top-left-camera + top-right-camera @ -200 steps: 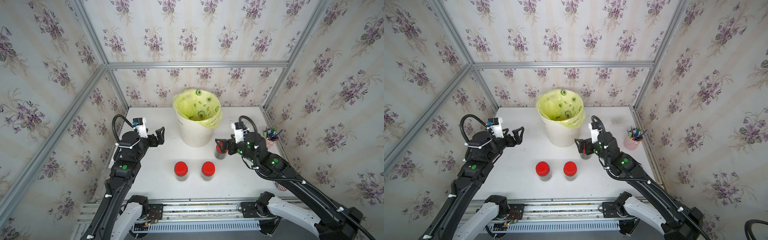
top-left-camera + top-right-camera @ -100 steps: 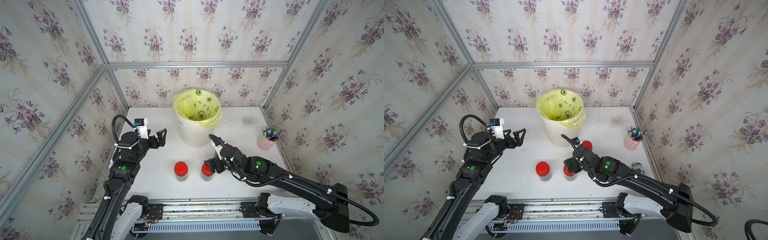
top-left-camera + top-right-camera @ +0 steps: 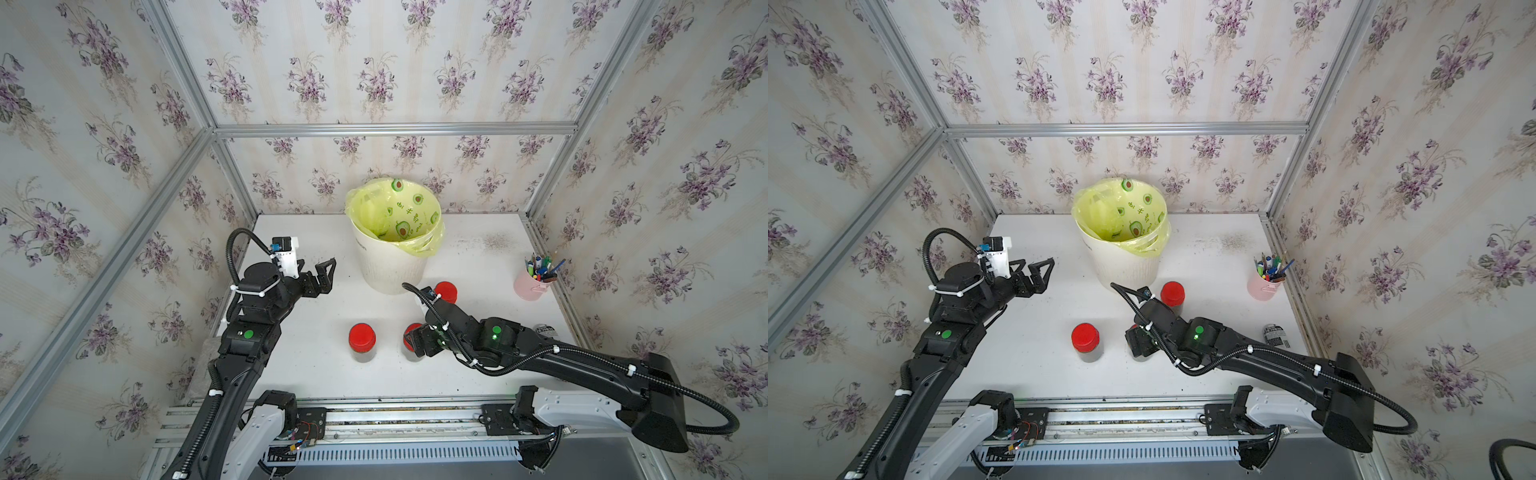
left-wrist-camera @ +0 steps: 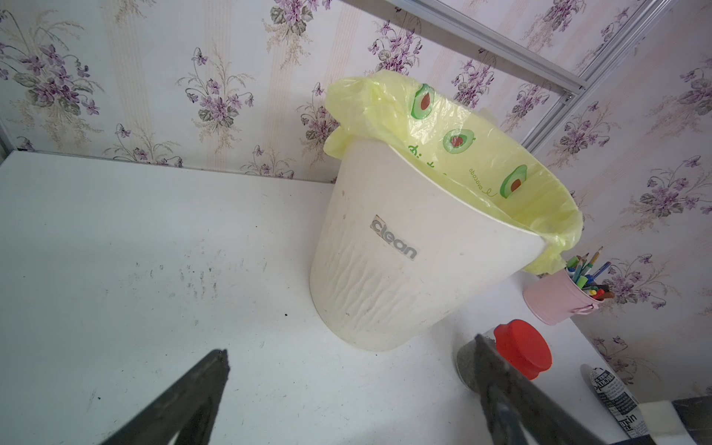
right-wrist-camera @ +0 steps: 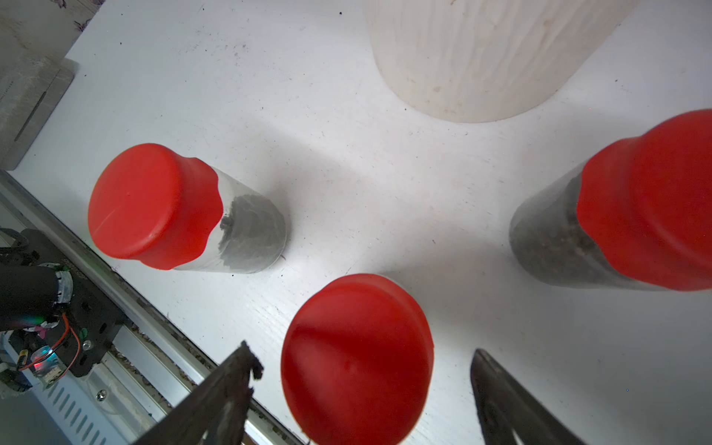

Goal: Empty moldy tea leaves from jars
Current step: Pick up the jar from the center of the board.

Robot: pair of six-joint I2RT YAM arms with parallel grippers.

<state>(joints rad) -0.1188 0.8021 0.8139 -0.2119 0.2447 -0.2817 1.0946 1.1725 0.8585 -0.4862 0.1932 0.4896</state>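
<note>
The right tool [image 5: 361,350] hangs spread around the middle jar's [image 3: 410,331] red cap [image 5: 356,358] near the desk's [image 3: 299,374] front edge, touching nothing, while the left tool [image 3: 1034,268] gapes empty by the left edge; dark tea leaves [image 5: 250,231] sit inside the capped jars.

Staged home-like robot booth, floral wallpaper panels [image 3: 374,62], aluminium frame [image 3: 395,129], white tabletop [image 3: 316,374], lined bin [image 3: 386,266]
</note>
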